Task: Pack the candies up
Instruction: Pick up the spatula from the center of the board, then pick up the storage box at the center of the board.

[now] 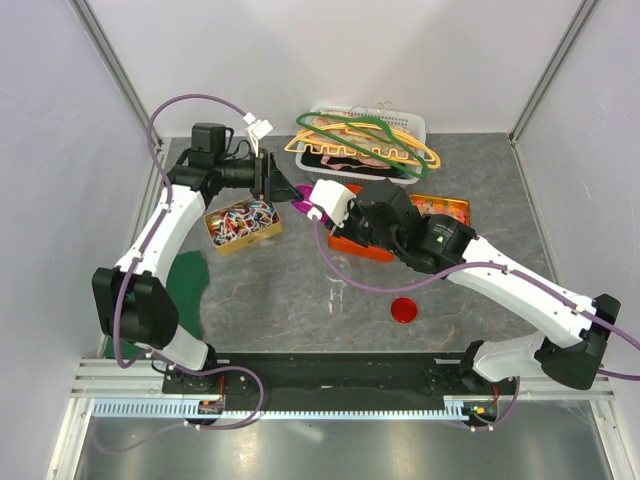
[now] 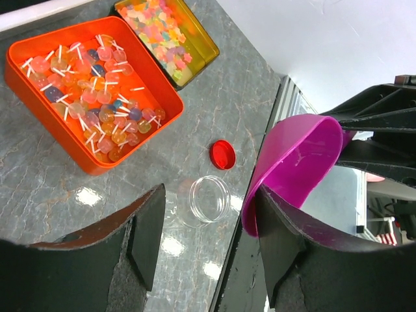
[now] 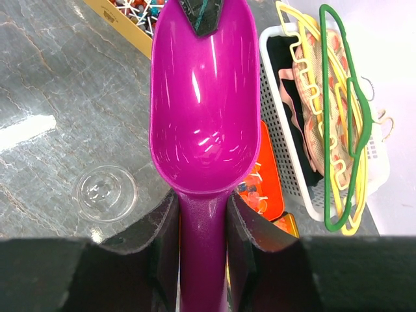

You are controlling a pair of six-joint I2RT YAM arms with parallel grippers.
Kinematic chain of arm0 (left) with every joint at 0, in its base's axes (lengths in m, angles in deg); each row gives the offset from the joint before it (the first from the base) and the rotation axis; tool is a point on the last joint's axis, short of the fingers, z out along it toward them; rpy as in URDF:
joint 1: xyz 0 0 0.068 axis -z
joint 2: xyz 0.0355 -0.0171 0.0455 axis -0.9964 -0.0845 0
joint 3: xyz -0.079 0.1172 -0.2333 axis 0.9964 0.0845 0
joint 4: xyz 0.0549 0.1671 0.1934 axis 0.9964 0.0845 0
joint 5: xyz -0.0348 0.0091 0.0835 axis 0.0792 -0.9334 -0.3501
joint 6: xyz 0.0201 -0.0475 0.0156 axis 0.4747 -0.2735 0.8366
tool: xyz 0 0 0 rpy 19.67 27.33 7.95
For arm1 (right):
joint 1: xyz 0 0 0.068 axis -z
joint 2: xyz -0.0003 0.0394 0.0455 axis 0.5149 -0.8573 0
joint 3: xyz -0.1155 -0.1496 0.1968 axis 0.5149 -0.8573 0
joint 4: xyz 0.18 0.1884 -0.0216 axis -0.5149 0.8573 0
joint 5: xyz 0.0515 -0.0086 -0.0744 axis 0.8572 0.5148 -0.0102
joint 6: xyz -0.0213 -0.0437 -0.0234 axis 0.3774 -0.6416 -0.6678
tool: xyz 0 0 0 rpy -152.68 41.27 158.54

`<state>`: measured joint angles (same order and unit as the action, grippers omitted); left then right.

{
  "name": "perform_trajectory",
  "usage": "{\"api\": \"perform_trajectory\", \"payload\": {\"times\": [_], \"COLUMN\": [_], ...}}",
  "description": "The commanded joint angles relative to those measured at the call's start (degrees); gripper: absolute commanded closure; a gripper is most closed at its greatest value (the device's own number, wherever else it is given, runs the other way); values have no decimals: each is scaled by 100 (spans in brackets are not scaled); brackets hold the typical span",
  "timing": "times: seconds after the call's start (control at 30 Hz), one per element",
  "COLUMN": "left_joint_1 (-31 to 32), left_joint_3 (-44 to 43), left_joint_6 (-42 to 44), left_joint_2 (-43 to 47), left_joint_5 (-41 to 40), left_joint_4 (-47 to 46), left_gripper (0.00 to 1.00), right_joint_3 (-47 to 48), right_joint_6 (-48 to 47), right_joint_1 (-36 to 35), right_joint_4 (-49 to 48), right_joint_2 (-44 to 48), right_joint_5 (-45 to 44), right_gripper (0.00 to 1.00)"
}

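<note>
Right gripper [image 3: 201,209] clamps handle of purple scoop [image 3: 201,97]; it's empty. Left gripper [image 2: 211,218] jaws apart, holding nothing. Candies [image 1: 245,216] all in their containers [image 1: 232,245], jar [image 1: 340,276] empty, lid [image 1: 404,309] off, so packing not started.

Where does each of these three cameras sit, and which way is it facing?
Top external: above and behind left arm and right arm, looking down at the table; right gripper holds the magenta scoop.
Left wrist: on the left arm, facing the orange lollipop tray and glass jar; its open fingers show.
Right wrist: on the right arm, looking down along the scoop; its fingers clamp the handle.
Shared: both wrist views show the scoop and jar.
</note>
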<state>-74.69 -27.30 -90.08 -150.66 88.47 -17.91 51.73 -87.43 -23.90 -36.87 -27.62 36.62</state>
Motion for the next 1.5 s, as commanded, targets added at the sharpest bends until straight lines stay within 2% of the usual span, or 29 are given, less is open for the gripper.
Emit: {"api": "perform_trajectory", "payload": {"times": [0.0, 0.17, 0.33, 0.6, 0.73, 0.77, 0.87, 0.9, 0.93, 1.0, 1.1, 1.17, 1.3, 1.47], "left_joint_1": [-79, -70, -96, -272, -666, -755, -1028, -1028, -1028, -1028, -1028, -1274, -1598, -1784], "left_joint_3": [-161, -187, -450, -890, -1153, -1180, -1093, -970, -891, -681, -347, -223, -266, 146], "left_joint_6": [215, 233, 294, 408, 356, 399, 881, 1214, 1408, 1925, 2594, 2885, 2572, 2264], "left_joint_2": [-171, -294, -163, 189, 303, 338, 453, 453, 453, 313, 41, -74, -521, -523], "left_joint_5": [-320, -329, -285, -179, -319, -450, -1240, -1921, -2276, -3101, -3789, -3914, -4275, -4626], "left_joint_4": [95, 139, 218, 359, 368, 394, 412, 421, 421, 456, 526, 614, 1166, 1361], "left_gripper": [37, 37, 35, 21, 17, 11, 4, 3, 0, 0, 0, 0, 0, 1], "right_joint_3": [49, 128, 49, -92, -110, -127, -127, -110, -101, -57, -13, -30, -83, -92], "right_joint_6": [34, 52, 17, -10, -45, -97, -141, -150, -141, -141, -141, -141, -133, -133], "right_joint_1": [5, 5, 5, 5, 5, -4, -4, 5, 5, 5, -4, 5, 31, 49], "right_joint_4": [-227, -147, -191, -244, -235, -235, -270, -270, -262, -262, -235, -235, -244, -244], "right_joint_2": [304, 313, 190, 190, 154, 163, 172, 172, 172, 163, 154, 163, 181, 172], "right_joint_5": [216, 393, 77, -3, -64, -169, -336, -354, -363, -389, -424, -433, -442, -433], "right_gripper": [100, 100, 100, 100, 100, 100, 100, 100, 100, 100, 100, 100, 100, 100]}}
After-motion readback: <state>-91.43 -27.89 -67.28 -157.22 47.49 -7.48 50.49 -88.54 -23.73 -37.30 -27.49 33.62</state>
